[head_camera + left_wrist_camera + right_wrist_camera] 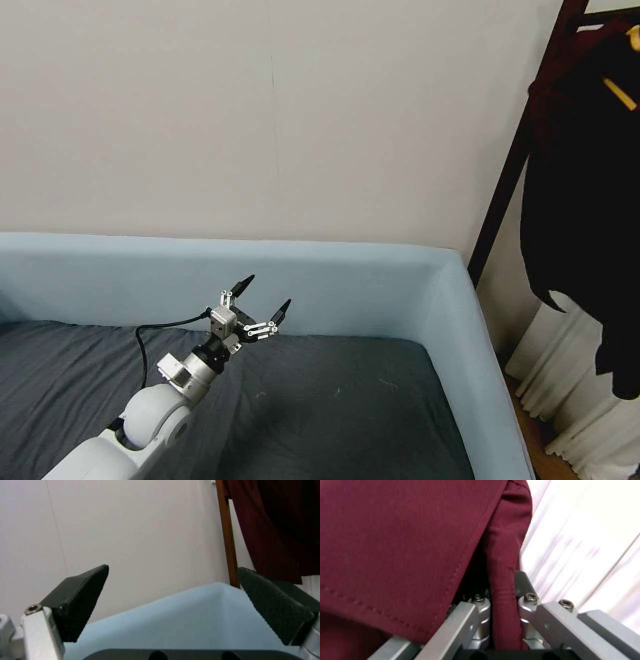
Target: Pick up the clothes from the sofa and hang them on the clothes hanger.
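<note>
Hovering above sofa, left arm outstretched toward backrest, left gripper jaws wide apart; right gripper clamped on fold of maroon garment, curtain behind

The left gripper has its two black, wedge-shaped, textured fingers spread wide apart. One finger is mounted on a silver metal link with a hex-socket screw at its end. Beyond the fingers is the pale blue upholstered sofa backrest, which rises to a corner. Behind it stands a plain off-white wall. A dark brown wooden hanger pole rises just behind that corner. A dark red fabric garment hangs against the pole.
</note>
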`<state>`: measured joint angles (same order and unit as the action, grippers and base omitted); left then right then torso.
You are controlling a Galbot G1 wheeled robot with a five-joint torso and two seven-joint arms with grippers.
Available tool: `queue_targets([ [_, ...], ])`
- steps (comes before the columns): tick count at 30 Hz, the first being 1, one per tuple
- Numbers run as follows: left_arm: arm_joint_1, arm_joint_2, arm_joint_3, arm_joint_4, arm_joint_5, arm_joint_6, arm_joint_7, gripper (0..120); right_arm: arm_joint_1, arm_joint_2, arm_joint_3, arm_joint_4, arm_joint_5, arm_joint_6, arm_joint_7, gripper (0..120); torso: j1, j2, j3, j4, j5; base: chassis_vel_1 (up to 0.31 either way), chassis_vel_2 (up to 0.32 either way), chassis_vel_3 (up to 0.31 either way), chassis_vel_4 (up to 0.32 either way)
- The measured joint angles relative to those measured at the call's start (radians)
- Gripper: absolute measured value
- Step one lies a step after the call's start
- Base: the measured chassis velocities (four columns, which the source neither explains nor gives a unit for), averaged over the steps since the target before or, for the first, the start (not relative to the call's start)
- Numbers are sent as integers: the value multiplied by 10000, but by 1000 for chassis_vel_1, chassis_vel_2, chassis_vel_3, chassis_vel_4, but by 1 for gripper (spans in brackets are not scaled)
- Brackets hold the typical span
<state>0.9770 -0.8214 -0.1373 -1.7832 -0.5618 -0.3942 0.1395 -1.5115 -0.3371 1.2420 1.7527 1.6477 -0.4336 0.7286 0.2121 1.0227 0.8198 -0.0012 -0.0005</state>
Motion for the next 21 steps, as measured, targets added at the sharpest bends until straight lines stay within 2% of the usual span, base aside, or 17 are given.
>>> queue_targets([
  [3,43,71,-90,8,30,29,-113,100,-1786,-495,1622,-897,-112,96,192,3,-1,2,-2,0,-9,0,0,0,0],
  [4,43,71,-90,8,30,29,-113,100,-1786,-495,1622,-897,-112,96,192,3,-1,2,-2,0,-9,0,0,0,0],
  [7,42,106,-117,49,30,49,-181,100,-2892,-904,2468,-1571,-221,186,269,1,1,0,0,0,4,0,0,0,0],
  [10,-24,102,-71,111,31,85,-195,100,-3346,-1140,2829,-1925,-253,235,337,1,0,1,0,0,-5,0,0,0,0],
  [15,-128,14,23,166,29,186,-239,100,-3410,-948,2768,-1742,-491,305,357,1,0,0,0,1,-6,0,0,0,0],
  [21,-234,-62,208,344,93,210,-241,100,-2403,-148,1719,-888,-519,242,367,1,0,1,-2,-1,-3,0,0,0,0],
])
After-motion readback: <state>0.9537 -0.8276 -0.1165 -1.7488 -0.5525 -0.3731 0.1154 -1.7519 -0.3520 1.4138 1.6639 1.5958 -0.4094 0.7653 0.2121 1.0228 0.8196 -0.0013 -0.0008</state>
